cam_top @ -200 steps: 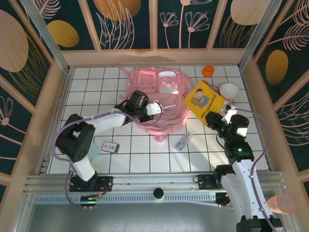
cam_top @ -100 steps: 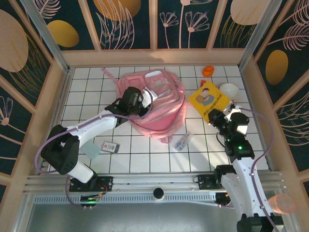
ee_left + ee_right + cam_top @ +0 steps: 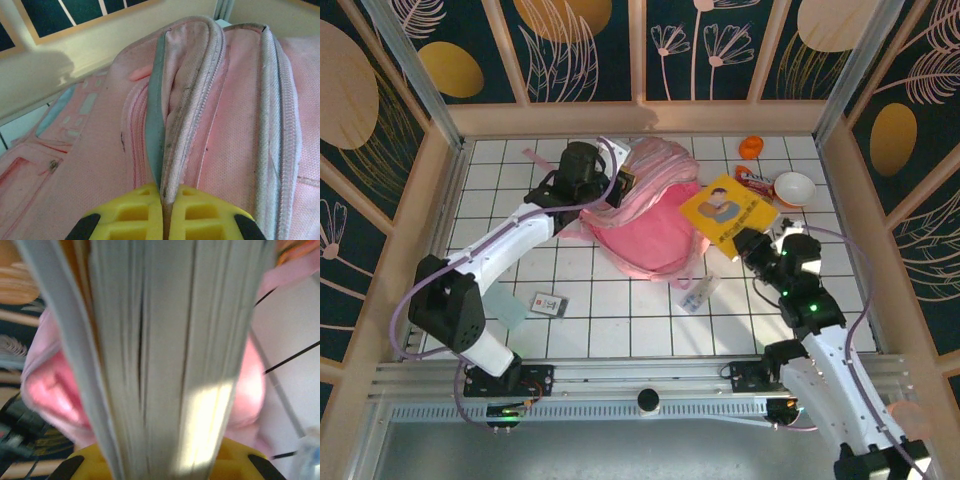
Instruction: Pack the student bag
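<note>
While pinching the student bag [image 3: 650, 240] by its zippered rim in the tight-closed left gripper [image 3: 620, 184], holding that end raised toward the back wall [image 3: 520, 120] at the far middle of the table [image 3: 500, 200], with the long axis running far to near. Clamping a yellow book [image 3: 725, 205] by its near corner in the right gripper [image 3: 747, 243], overlapping the bag's right edge. Leaving bare tiles left and near, with a bowl [image 3: 794, 187] crowding the right.
</note>
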You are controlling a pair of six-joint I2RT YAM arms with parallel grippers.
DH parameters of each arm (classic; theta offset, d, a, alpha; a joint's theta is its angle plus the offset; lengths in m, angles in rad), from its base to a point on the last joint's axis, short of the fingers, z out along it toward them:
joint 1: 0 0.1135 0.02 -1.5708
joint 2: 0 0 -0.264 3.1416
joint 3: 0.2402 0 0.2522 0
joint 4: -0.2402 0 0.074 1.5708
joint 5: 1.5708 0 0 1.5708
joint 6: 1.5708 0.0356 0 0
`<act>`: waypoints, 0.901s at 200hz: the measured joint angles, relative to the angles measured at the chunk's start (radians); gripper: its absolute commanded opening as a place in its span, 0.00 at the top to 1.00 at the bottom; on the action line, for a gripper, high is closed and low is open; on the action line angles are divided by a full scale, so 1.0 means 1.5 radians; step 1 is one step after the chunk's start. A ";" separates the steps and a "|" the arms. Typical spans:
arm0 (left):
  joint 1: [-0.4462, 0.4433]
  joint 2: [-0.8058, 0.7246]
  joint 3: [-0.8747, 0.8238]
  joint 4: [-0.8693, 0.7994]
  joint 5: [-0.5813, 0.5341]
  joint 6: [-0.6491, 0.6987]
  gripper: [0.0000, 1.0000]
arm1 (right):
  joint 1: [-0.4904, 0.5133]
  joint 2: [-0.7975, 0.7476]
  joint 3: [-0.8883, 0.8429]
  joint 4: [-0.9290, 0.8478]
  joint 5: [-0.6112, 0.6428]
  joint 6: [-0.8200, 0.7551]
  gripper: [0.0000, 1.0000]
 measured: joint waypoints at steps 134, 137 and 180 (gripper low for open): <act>0.023 0.020 0.028 0.001 0.074 -0.071 1.00 | 0.282 0.370 -0.041 0.409 0.274 0.215 1.00; 0.024 0.020 0.028 0.002 0.076 -0.073 1.00 | 0.284 0.379 -0.038 0.413 0.278 0.216 1.00; 0.030 0.020 0.028 0.010 0.094 -0.085 1.00 | 0.302 0.512 0.023 0.483 0.314 0.232 1.00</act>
